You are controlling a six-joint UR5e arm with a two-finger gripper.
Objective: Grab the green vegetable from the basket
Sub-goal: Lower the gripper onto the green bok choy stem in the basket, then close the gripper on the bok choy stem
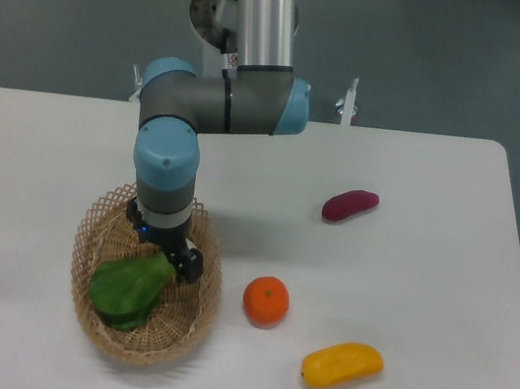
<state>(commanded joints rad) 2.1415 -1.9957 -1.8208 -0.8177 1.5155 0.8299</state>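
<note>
The green vegetable (129, 290) lies inside the tan wicker basket (99, 231) at the front left of the table. Only its dark green leaves show; the pale stem end is hidden under my gripper (166, 257). The gripper hangs straight down into the basket, right over that stem end. Its wrist body covers the fingertips, so though the fingers are open, I cannot make out whether they touch the vegetable.
An orange (265, 300) sits just right of the basket. A yellow oblong fruit (341, 364) lies near the front edge, and a purple-red vegetable (349, 205) farther back on the right. The arm's elbow (220, 103) reaches over the table's back edge.
</note>
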